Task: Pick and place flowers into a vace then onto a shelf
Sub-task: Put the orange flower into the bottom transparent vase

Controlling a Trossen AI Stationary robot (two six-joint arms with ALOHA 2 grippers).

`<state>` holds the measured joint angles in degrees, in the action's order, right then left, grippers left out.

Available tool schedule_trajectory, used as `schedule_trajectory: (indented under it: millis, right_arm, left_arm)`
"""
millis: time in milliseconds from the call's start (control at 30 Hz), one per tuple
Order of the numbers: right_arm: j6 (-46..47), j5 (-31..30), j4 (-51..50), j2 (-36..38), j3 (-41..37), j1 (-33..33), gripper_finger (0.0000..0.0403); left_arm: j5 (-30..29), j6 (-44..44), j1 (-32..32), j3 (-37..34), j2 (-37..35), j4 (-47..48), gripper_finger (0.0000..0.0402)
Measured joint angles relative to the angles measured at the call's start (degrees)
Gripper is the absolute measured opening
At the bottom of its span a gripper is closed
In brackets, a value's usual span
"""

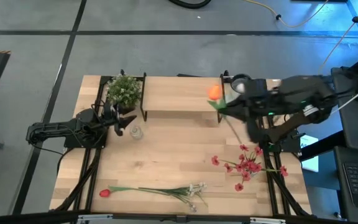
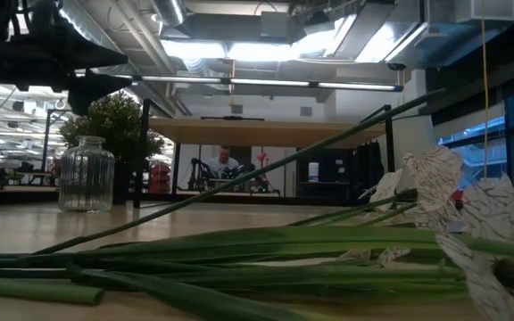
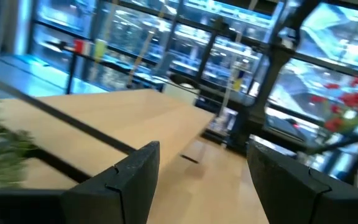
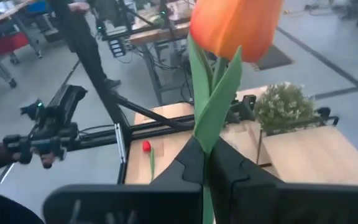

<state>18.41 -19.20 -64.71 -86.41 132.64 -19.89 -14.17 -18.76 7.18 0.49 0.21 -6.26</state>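
My right gripper [image 1: 224,104] is shut on the orange tulip [image 1: 214,92] and hovers by the right end of the shelf [image 1: 179,96]. My left gripper [image 1: 123,124] is open beside the clear ribbed glass vase [image 1: 135,132], which stands upright on the table; its fingers [image 3: 135,177] touch nothing. The red small-blossom spray [image 1: 247,165] stands upright at the near right. The red tulip [image 1: 104,193] and the white-blossom sprig [image 1: 194,190] lie flat side by side along the near edge, filling the low view's foreground [image 2: 239,250]. My right gripper pinches the orange tulip's stem [image 4: 207,163] between its two fingers, among the leaves just below the bloom [image 4: 235,25]. The fingers come roughly level from the table's right. The bloom sticks out past the fingertips, and the lower stem [image 1: 241,134] trails back under the arm toward the near right.
A bushy green potted plant [image 1: 124,90] stands at the shelf's left end, just beyond my left gripper. The shelf's black legs [image 1: 144,96] rise near the vase. Bare tabletop [image 1: 179,149] lies between the shelf and the flowers at the near edge. A person shows in the room behind [image 2: 226,160].
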Motion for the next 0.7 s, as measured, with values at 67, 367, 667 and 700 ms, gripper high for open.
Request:
schedule_trajectory:
  millis: [67, 367, 667, 700]
  right_arm:
    - [-1.06, -0.12, -1.52, 2.09, 0.00, -0.57, 0.0005]
    - [-5.22, -2.20, -8.48, 10.16, -0.04, -0.71, 0.0005]
    - [-5.44, -5.16, -13.82, 19.01, -4.31, -0.71, 0.0005]
    - [-5.38, -5.16, -13.53, 20.38, -5.87, -0.71, 0.0005]
  left_arm:
    - [-2.55, 0.00, 0.00, 0.00, -0.02, -0.02, 0.0235]
    - [-7.85, -0.02, 0.00, -0.02, 0.00, -0.02, 0.0235]
    - [-9.33, -0.13, 0.00, -0.02, 0.00, -0.02, 0.0235]
    - [-9.75, -0.13, 0.00, -0.02, 0.00, -0.02, 0.0235]
